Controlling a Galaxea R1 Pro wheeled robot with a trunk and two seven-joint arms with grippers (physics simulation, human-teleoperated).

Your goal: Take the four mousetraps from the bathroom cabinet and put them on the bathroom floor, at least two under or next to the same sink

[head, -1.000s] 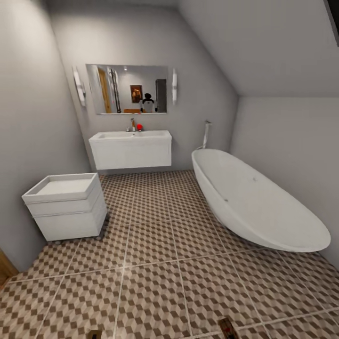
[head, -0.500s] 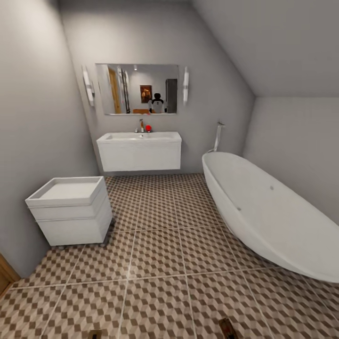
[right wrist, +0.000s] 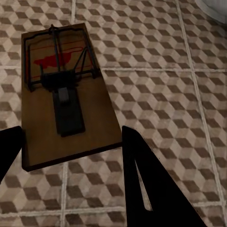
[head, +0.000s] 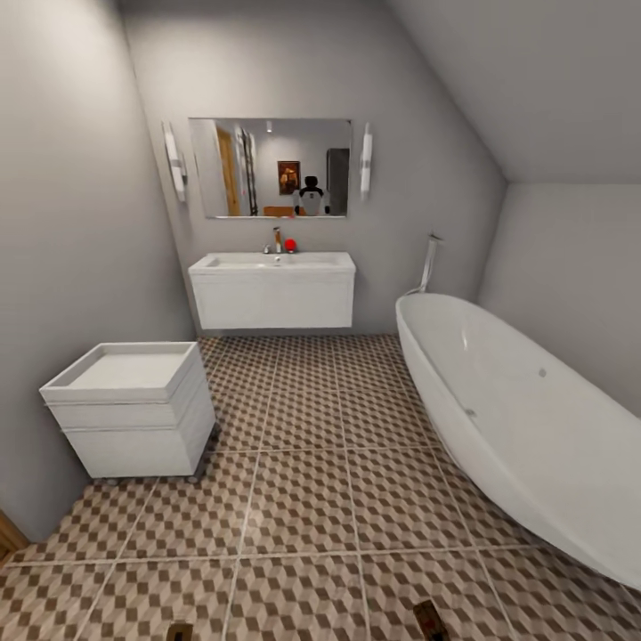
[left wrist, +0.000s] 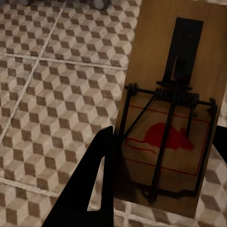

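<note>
Brown-and-beige cube tiles run out ahead of us across the bathroom floor (head: pixel 303 499), and we are looking from the head camera straight down the room. At the very bottom edge of that view two small tan tips poke in, one low on our left (head: pixel 180 632) and one low on our right (head: pixel 429 620); they look like the ends of the boards we carry, though they are too small to be sure.

Over to the left wrist view: the left gripper (left wrist: pixel 156 189) points down over the tiles, with one dark finger (left wrist: pixel 92 184) showing beside a mousetrap (left wrist: pixel 172 106). The board sits between the jaws and lies against that finger, red mouse print and dark spring bar facing the camera. The jaws look closed in on its edges.

Now the right wrist view: the right gripper (right wrist: pixel 71 156) also hangs over the floor, two dark fingers (right wrist: pixel 146 179) flanking a second mousetrap (right wrist: pixel 64 90). That board's near end sits between them, and the jaws look narrowed onto it, with the trap held above the tiles.

So we count two mousetraps, one per gripper.

Ahead, one white sink (head: pixel 272 287) hangs at the far wall under one mirror (head: pixel 270 167), with a chrome faucet and a small red object on its rim. One white drawer cabinet (head: pixel 129 409) stands at the floor's left edge, and one oval bathtub (head: pixel 525 427) lies along the right edge.
</note>
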